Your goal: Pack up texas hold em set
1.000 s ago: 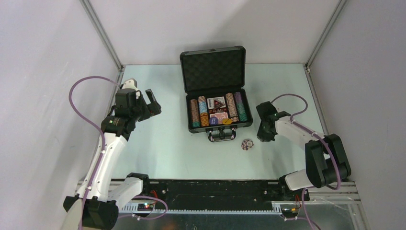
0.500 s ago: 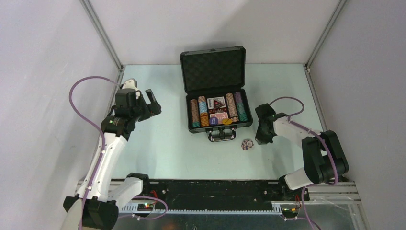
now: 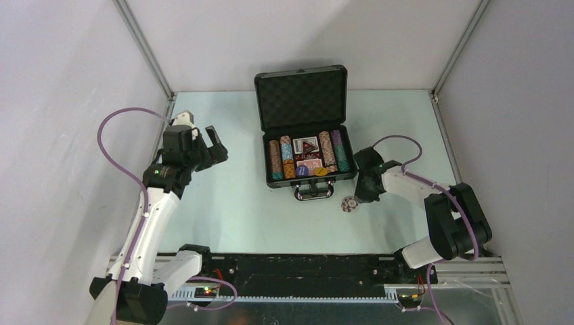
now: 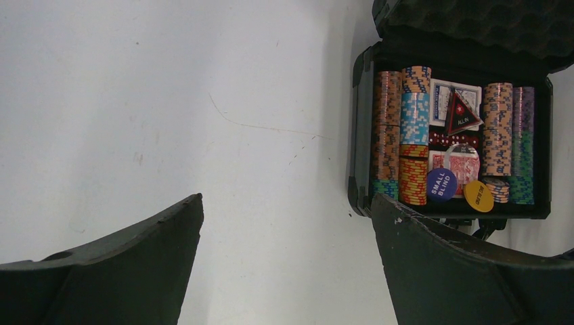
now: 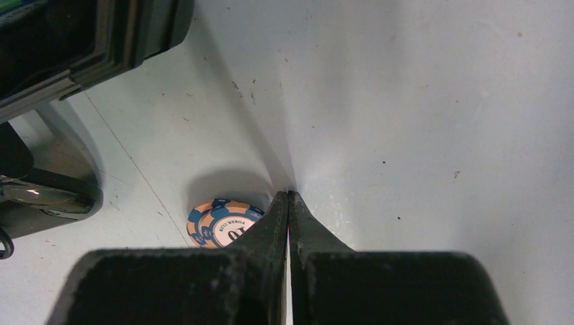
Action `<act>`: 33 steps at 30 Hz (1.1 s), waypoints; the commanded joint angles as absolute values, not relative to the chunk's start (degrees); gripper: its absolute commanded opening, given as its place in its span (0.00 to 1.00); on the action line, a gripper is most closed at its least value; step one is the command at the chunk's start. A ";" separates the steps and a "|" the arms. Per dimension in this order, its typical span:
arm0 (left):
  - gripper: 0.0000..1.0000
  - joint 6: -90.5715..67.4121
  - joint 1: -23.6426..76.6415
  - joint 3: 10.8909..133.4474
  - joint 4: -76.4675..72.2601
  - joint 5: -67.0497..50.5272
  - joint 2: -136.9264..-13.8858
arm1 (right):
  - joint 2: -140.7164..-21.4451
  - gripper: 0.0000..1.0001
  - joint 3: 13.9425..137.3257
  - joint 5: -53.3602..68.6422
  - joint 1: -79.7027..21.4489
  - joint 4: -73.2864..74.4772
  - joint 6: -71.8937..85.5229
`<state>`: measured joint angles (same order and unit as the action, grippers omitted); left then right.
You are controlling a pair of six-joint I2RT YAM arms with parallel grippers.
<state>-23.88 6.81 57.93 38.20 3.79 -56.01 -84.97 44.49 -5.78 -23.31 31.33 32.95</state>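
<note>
The black briefcase (image 3: 267, 108) stands open at the table's middle back, its foam lid up. It holds rows of striped poker chips (image 3: 275, 160), red and blue card decks (image 3: 308, 154), and blue and yellow discs (image 4: 441, 184). A short stack of orange-and-blue poker chips (image 3: 349, 204) lies on the table by the case's handle (image 3: 313, 192). My right gripper (image 3: 359, 196) is shut and empty, tips on the table just right of that stack (image 5: 220, 224). My left gripper (image 3: 215, 145) is open and empty, above the table left of the case.
The case's front corner (image 5: 101, 47) and handle (image 5: 47, 196) are close to the left of the right gripper. Grey walls with metal corner posts (image 3: 145, 51) enclose the table.
My right gripper has moved left toward the loose chip stack and now sits right beside it. The left arm has not moved.
</note>
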 commanded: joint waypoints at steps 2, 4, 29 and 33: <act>0.98 -23.20 6.20 57.62 36.65 2.98 -55.48 | -86.74 0.00 44.29 -4.72 -24.18 30.65 33.06; 0.98 -23.20 6.20 57.63 36.63 2.92 -55.46 | -86.68 0.00 44.30 -4.55 -24.44 30.45 33.13; 0.98 -23.20 6.22 57.68 36.59 2.80 -55.54 | -83.49 0.00 47.76 -8.53 -20.37 33.23 31.33; 0.98 -23.12 6.20 57.67 36.57 2.81 -55.48 | -86.04 0.00 51.13 -7.14 -20.50 33.14 29.77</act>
<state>-23.88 6.70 57.95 38.20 3.77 -56.01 -85.21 46.26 -7.05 -20.34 32.99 31.92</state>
